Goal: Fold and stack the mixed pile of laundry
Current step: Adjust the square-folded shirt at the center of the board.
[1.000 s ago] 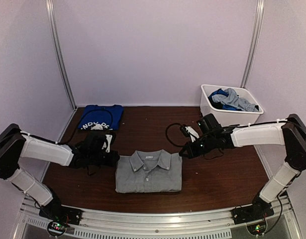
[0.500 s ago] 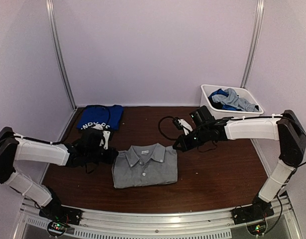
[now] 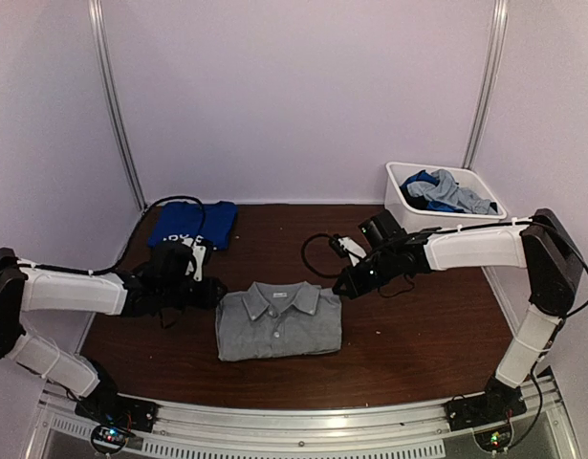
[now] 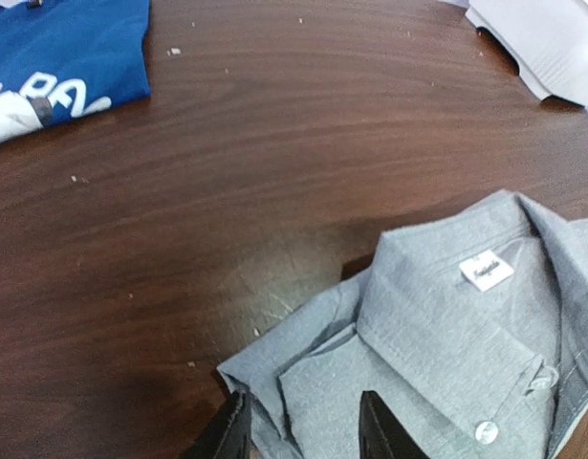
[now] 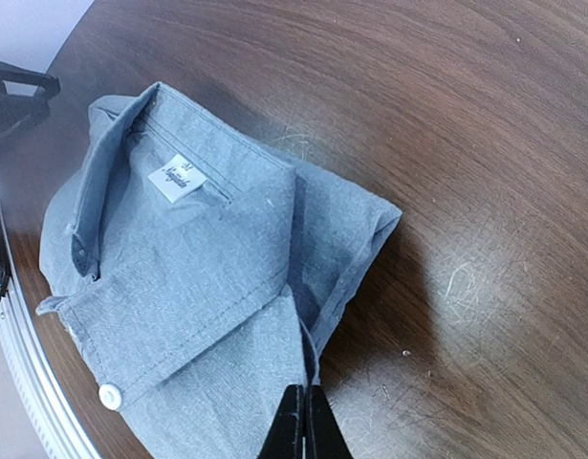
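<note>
Soft, even light, kinda purple-tinted
Glare is picked up on the table [image 5: 485, 287]; a shadow is cast beside the grey shirt [image 5: 198, 277].

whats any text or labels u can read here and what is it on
"PA", or close to it: big white block letters on the blue t-shirt, cut off at the frame edge in the left wrist view.
Cursive brand on the white neck label of the grey shirt: too blurred to read in either wrist view.
Nothing else with writing shows.
</note>
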{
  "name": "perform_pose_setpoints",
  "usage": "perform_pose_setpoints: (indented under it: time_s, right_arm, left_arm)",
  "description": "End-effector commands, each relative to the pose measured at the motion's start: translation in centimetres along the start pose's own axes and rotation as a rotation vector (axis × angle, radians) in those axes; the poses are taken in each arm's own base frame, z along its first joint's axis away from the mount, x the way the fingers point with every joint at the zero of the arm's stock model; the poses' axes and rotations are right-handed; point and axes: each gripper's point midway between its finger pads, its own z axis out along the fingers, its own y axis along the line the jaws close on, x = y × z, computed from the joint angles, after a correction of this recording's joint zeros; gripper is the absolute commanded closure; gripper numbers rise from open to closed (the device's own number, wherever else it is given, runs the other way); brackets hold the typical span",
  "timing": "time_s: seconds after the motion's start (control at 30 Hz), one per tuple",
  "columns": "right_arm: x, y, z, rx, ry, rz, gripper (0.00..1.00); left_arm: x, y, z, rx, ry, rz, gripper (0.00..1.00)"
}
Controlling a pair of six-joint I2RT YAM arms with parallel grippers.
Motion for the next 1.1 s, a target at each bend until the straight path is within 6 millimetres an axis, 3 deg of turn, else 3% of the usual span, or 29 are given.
perform_pose_setpoints:
  time_s: [0.0, 0.1, 0.23, 0.5, 0.87, 1.07]
  right_arm:
    - [-0.7, 0.0, -0.2, 0.020, -0.009, -0.025, 1.00]
    - [-0.7, 0.0, -0.2, 0.022, -0.011, -0.025, 1.00]
    - [-0.6, 0.0, -0.2, 0.021, -0.011, -0.023, 1.00]
    - [-0.5, 0.0, -0.2, 0.019, -0.007, -0.022, 1.00]
    - [-0.4, 0.0, 0.0, 0.017, -0.004, -0.019, 1.00]
    - [-0.2, 0.0, -0.1, 0.013, -0.003, -0.017, 1.00]
  left_arm:
    - [-3.3, -1.1, -1.0, 0.070, -0.057, 0.051, 0.60]
    - [-3.6, -3.1, -0.8, 0.183, -0.043, 0.097, 0.61]
    - [-2.4, -4.5, 0.3, 0.272, 0.013, 0.095, 0.64]
    - [-0.6, -2.3, 2.2, 0.250, 0.078, -0.015, 0.62]
    - [0.5, -2.1, 3.1, 0.283, 0.122, -0.047, 0.61]
    - [0.9, -0.7, 3.3, 0.213, 0.130, -0.065, 0.60]
